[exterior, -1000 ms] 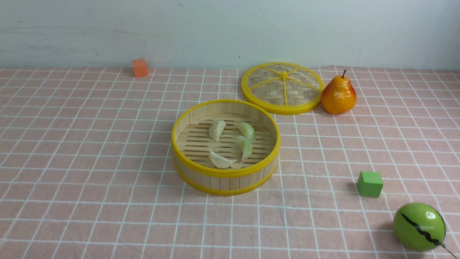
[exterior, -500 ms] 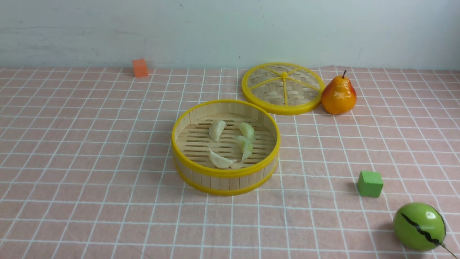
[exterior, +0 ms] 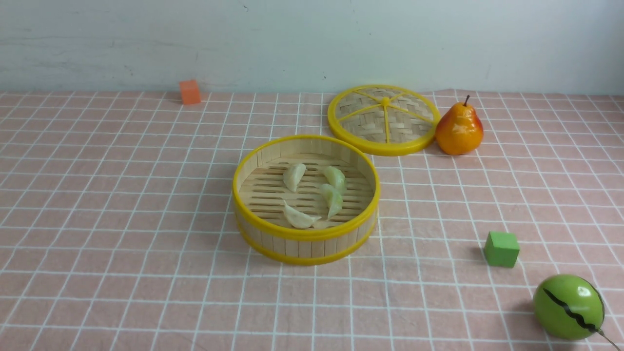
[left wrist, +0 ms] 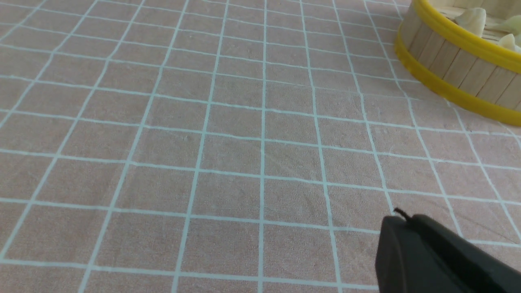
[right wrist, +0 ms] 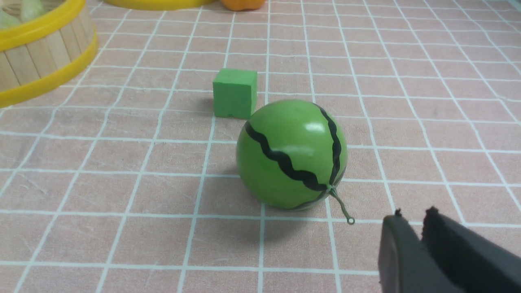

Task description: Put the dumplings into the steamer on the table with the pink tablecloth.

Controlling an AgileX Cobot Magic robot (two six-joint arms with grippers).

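No shift since a second back: dumplings [exterior: 333,200] inside steamer [exterior: 306,234], left gripper [left wrist: 401,224] closed tight, right gripper [right wrist: 413,219] barely parted, empty; placing seemingly done, both arms already withdrawn.

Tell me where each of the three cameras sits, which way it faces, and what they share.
Front view: between the arms, facing the back wall across the pink tablecloth; none of the robot shows.
Left wrist view: low over the cloth; left gripper shut, steamer at one edge.
Right wrist view: low, facing the toy watermelon and green cube; right gripper with a thin gap between its fingers.
Shared: all three views show the steamer with the dumplings.
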